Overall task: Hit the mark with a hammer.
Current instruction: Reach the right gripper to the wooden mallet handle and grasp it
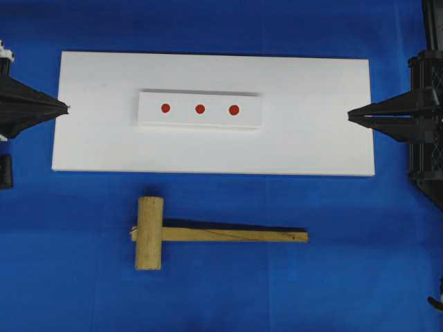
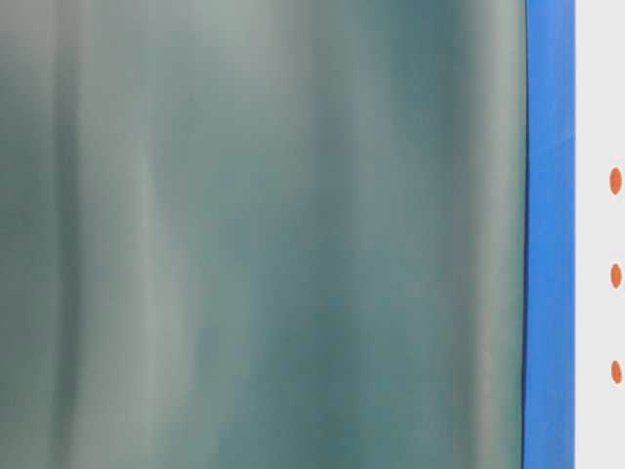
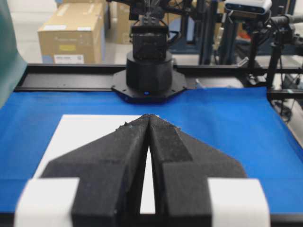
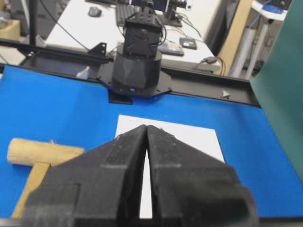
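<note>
The mark (image 1: 234, 109) is the right-end red dot in a row of three on a white block (image 1: 183, 119), seen from overhead. In front of the board, on the blue cloth, lies the wooden hammer (image 1: 208, 234), head to the left and handle pointing right. Its head (image 4: 45, 152) also shows at the left of the right wrist view. My left gripper (image 1: 67, 108) (image 3: 149, 116) is shut and empty at the board's left edge. At the board's right edge, my right gripper (image 1: 349, 116) (image 4: 147, 126) is also shut and empty. Both are far from the hammer.
The block rests on a large white board (image 1: 311, 138) on blue cloth (image 1: 360, 277). A green curtain (image 2: 264, 234) fills most of the table-level view, with three red dots at its right edge. Each wrist view faces the opposite arm's black base (image 3: 149, 71) (image 4: 137, 66).
</note>
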Robot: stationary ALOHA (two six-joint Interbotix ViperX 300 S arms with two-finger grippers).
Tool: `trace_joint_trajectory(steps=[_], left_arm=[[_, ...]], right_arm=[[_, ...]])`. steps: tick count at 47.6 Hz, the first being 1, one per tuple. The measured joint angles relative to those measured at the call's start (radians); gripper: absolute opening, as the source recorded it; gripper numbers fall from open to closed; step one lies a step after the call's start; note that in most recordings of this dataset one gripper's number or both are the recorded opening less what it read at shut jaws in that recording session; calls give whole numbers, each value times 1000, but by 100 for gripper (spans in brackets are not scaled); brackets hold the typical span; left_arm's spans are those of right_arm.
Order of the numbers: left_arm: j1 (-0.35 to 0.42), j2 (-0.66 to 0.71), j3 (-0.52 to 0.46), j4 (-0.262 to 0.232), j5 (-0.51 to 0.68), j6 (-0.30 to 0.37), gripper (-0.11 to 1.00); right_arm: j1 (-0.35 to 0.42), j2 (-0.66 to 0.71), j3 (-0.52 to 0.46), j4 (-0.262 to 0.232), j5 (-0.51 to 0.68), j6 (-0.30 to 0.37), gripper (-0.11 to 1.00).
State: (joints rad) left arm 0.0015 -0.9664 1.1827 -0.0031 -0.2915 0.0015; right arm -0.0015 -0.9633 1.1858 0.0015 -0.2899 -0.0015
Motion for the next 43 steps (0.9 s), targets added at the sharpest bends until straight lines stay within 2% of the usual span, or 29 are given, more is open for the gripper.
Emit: trace_joint_trajectory(steps=[6,22,27,30,34,43], left_arm=[[-14,3,0,-11,0,-15,0],[-14,8,0,-14,5,-21,0],[-15,11,0,-14,8,-21,0],[-15,11,0,-14,8,-21,0],[-15,11,0,-14,9,-21,0],[-9,11,0,-14,9,-20,0]], right_arm=[[9,18,-15,2,14,9,-6],[107,189,-92,8,34,101,-6],[138,265,-120,8,28,115,-1],[150,314,-138,9,17,124,6],[166,380,-160,11,-5,138,20],[196,574,-236,38,-31,183,76]])
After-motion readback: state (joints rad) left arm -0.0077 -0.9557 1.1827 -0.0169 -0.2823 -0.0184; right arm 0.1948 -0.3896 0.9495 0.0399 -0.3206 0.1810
